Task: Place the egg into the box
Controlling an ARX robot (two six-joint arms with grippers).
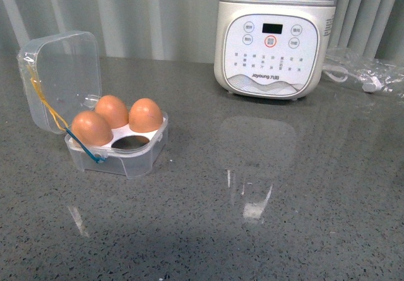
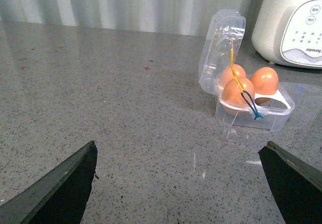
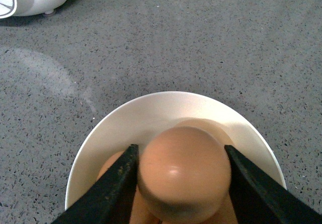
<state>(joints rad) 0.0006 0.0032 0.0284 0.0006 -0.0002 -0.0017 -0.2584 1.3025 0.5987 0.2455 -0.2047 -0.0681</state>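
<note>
The clear-plastic box sits at the left of the counter with its lid up. Three orange-brown eggs fill three holes of its white tray; the near-right hole is empty. The box also shows in the left wrist view. My right gripper is shut on the egg and holds it over a white bowl. My left gripper is open and empty above bare counter, short of the box. Neither gripper shows in the front view.
A large white blender base stands at the back centre-right and also shows in the left wrist view. A clear plastic bag with a white cable lies at the back right. A grey curtain hangs behind the counter.
</note>
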